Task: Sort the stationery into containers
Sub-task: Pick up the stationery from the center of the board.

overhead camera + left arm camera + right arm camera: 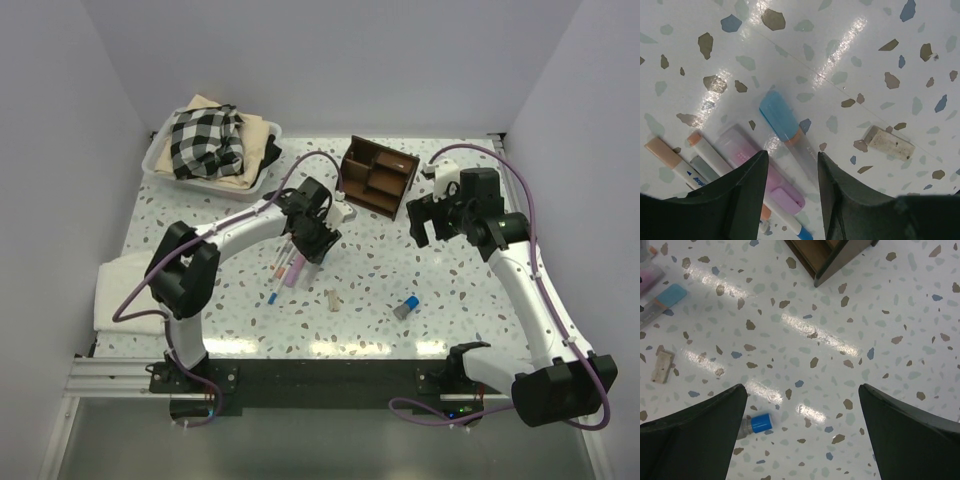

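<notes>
Terrazzo tabletop (pixel 480 300) lies bare across your near-right stretch, broken only by the short blue-grey cylinder (pixel 406 306) lying on its side; the right wrist view shows its blue cap (pixel 756 424) just beside one finger of the right gripper (pixel 802 435), whose jaws stand as wide as they go and grip nothing. Seen from above, that right gripper (pixel 425 215) sits just off the near-right corner of the dark brown wooden organizer (pixel 378 176), so you have little room there, while the strip between the organizer and the pens (pixel 288 268) is free. White walls close the left, back and right sides. A folded white cloth (pixel 120 290) laps over the left edge near the left arm's base, and the white tub (pixel 152 166) fills the back-left corner. Your left gripper (pixel 790 190) is low over the pen cluster with its jaws partly apart, straddling the light-blue pen (pixel 785 125); a gap shows on each side, so it has hold of nothing. The pink marker (pixel 755 160) and the white markers with orange ends (pixel 700 150) lie just beside that pen, and the beige eraser stub (pixel 888 142) lies apart to the side. The organizer's stepped compartments show only bare wood. The tub holds a checked cloth (pixel 205 140) on beige folded cloths (pixel 258 130).
</notes>
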Tool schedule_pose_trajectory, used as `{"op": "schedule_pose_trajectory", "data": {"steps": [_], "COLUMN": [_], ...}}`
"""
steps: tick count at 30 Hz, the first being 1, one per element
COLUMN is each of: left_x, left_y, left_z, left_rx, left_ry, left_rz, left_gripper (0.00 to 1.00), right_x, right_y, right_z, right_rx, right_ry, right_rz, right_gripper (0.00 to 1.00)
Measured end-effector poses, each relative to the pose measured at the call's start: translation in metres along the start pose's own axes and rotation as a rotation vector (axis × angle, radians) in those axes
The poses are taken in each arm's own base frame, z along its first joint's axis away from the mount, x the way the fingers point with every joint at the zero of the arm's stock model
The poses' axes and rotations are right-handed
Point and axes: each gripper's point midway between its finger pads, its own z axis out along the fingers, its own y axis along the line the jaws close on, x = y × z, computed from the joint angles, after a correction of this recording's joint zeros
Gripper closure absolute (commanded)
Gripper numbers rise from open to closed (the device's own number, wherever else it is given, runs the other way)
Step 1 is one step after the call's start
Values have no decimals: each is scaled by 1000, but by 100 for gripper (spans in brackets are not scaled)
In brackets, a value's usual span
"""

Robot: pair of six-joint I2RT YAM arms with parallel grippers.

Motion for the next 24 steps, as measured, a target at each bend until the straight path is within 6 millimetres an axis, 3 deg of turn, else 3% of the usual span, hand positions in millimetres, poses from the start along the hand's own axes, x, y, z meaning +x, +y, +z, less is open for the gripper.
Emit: {"op": "schedule_pose_trajectory", "data": {"steps": [9,21,24], "left_x": [-7,2,5], "left_y": [4,7,7], "left_z": [26,39,46], "left_rx": [13,3,6], "left_ry": [27,64,82], "left_rz": [-65,-95,-106], "left_gripper": [48,56,62], "right_x": [-1,2,3], "right_y": [5,6,6], "right_z": [0,0,0], "right_rx": [-24,-24,-25], "right_ry": [-5,-3,-1], "right_rz": [18,27,30], "right_gripper": [1,1,1]}}
